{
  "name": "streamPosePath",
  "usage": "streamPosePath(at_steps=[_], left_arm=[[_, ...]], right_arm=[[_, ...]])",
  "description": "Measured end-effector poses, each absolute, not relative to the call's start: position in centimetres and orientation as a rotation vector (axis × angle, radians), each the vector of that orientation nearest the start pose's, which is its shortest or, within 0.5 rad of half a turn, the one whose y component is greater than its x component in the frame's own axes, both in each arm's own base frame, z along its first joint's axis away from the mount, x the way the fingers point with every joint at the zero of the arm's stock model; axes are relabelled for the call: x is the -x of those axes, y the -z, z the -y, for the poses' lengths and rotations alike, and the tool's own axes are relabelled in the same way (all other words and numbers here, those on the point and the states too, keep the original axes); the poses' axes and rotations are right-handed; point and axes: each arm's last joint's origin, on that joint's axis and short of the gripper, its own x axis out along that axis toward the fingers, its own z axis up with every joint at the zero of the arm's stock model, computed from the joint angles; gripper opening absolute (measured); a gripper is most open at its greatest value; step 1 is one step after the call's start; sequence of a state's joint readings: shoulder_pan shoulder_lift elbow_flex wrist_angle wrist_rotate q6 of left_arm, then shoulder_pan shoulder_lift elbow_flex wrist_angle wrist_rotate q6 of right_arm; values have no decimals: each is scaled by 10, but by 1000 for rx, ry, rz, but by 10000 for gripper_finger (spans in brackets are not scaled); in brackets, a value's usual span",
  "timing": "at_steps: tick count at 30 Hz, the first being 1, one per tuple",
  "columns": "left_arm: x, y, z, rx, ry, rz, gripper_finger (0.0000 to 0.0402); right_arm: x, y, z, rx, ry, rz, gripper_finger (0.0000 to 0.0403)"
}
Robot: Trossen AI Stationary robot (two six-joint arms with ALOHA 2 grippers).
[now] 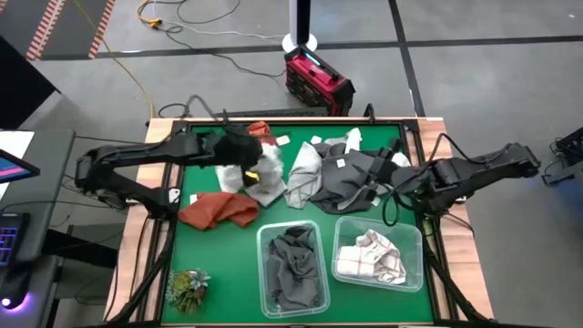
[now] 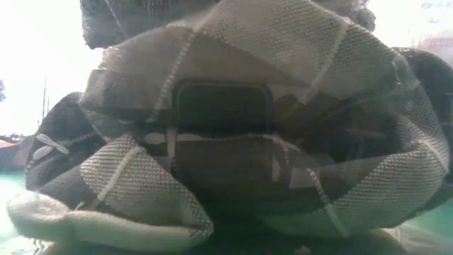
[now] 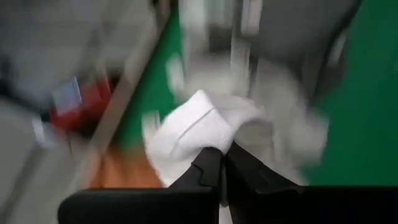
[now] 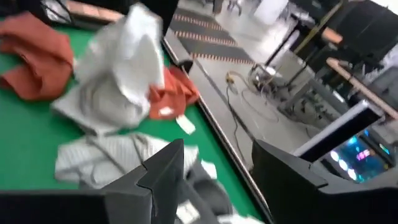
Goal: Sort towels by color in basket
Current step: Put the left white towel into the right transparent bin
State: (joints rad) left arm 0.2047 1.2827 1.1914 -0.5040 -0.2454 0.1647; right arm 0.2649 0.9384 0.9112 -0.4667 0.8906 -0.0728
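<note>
The worktop [image 1: 209,305] is a green mat inside a pale wooden frame, standing on a grey concrete floor [image 1: 474,23]. Behind its far edge sit a red and black case [image 1: 317,80], a white pole base [image 1: 300,41] and loose cables, one of them yellow [image 1: 127,68]. A lit screen [image 1: 16,166] shows at the left edge of the high view.

On the mat are two clear plastic bins, side by side at the near edge. The left bin [image 1: 293,266] holds dark grey towels; the right bin [image 1: 377,255] holds cream checked ones, which fill the low view pressed against the clear wall. One green plant tuft [image 1: 187,289] lies at the near left corner.

The unsorted towels lie along the far half: two rust-orange, one [image 1: 219,210] spread flat at the left and one [image 1: 260,129] near the far edge; a light grey one [image 1: 302,178] in the middle; a dark grey heap [image 1: 351,178] to its right. The exact count in that heap is probably three or four, but the folds hide it.

The left gripper [image 3: 221,163] has its fingers clenched on a white towel [image 3: 199,127], raised over the pile. The right gripper [image 4: 211,165] hovers at the dark heap's right side, fingers released and grasping nothing.
</note>
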Motion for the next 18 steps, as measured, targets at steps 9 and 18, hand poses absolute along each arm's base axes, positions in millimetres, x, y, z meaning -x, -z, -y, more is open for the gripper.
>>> streamPosePath(at_steps=[9,18], left_arm=[[-293,-382,-57,-348,-194,-134,1],[-328,-377,-57,-436,-63,-90,1]], right_arm=[[-225,-329,-33,441,598,-357,225],[-252,-344,-26,503,594,-170,228]])
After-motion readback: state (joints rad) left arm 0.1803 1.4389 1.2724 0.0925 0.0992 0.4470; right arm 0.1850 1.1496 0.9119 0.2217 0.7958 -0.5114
